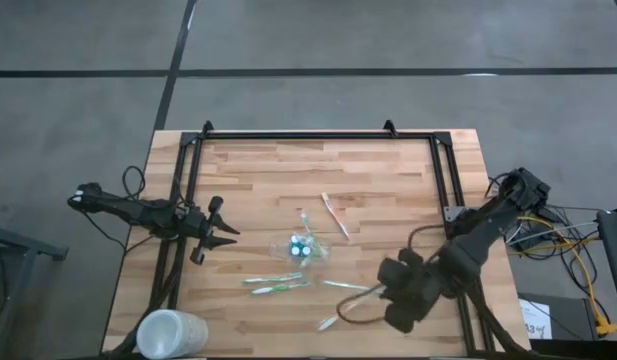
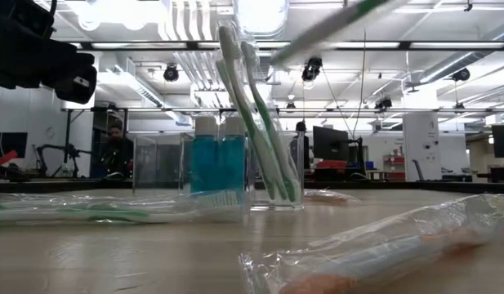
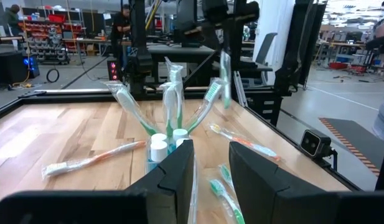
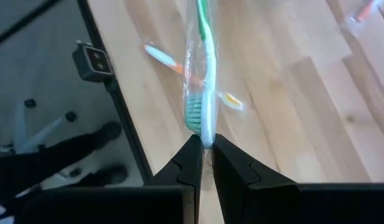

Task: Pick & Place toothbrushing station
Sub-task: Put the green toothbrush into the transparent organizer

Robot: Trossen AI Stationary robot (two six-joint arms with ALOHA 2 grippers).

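Observation:
The toothbrushing station (image 1: 304, 247) is a small see-through holder standing mid-table with green-and-white toothbrushes and four blue tubes in it. It also shows in the low view (image 2: 276, 184) and the left wrist view (image 3: 170, 124). My right gripper (image 1: 380, 290) is raised over the table's near right part, shut on a wrapped green toothbrush (image 4: 201, 68). My left gripper (image 1: 226, 240) waits at the table's left side, open and level, pointing at the station. My right gripper pinches the green toothbrush's bristle end (image 4: 204, 134), inside its clear wrapper, between its two fingers (image 4: 190, 163). The fingers slant down from above. The toothbrush is lifted clear of the table and hangs below the fingers, its handle lowest (image 3: 224, 81).
Wrapped toothbrushes lie loose on the wood: an orange one (image 1: 335, 215) behind the station, green ones (image 1: 278, 283) in front of it, and one (image 1: 331, 322) near the front edge. A frosted white cup (image 1: 173, 335) lies at the near left corner. Black rails (image 1: 318, 137) frame the table.

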